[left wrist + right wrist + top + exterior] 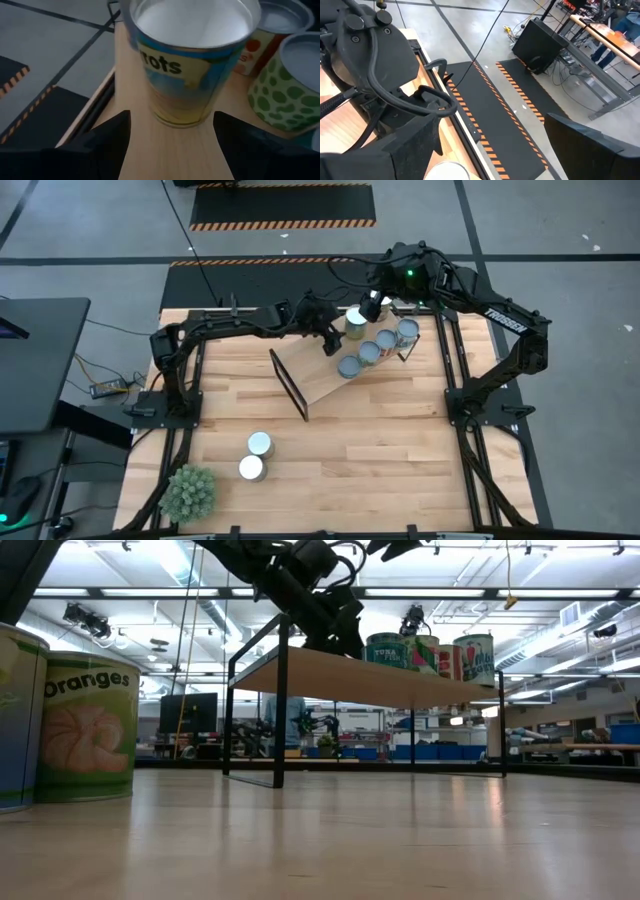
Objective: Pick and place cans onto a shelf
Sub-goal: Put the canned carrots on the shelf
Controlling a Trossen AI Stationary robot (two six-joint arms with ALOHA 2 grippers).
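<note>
The light-wood shelf (318,377) stands slantwise at the table's far middle. Several cans stand on its far right end (368,353), also seen in the low view (420,652). One is a yellow-and-blue labelled can (187,75), upright on the plank (145,150). My left gripper (335,340) is open, its fingers (107,145) standing on either side of this can's base, apart from it. My right gripper (372,306) is open and empty (502,150) above the shelf's far end. Two more cans (259,444) (251,468) stand on the table near the front.
A spiky green plant (188,492) stands at the near left corner. In the low view the two front cans (85,725) stand close at the left. The shelf's black end frame (288,385) faces the table's middle. A green-spotted can (287,85) stands close beside the labelled one.
</note>
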